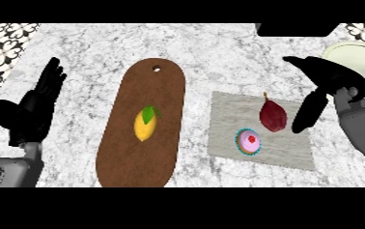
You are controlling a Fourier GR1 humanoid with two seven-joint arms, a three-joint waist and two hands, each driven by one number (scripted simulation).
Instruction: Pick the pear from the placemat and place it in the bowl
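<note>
A dark red pear (273, 115) with a thin stem lies on the grey placemat (231, 126) at the right of the counter. My right hand (321, 85) hovers just right of the pear, open, with its thumb hanging down beside the fruit and not touching it. A pale bowl (345, 55) shows at the far right edge, partly hidden behind that hand. My left hand (37, 102) rests open at the left edge, fingers up.
A pink cupcake (249, 141) in a teal wrapper sits on the placemat just in front of the pear. A long brown cutting board (132, 146) with a yellow lemon (145, 124) lies mid-counter. A black object (296, 29) sits at the back right.
</note>
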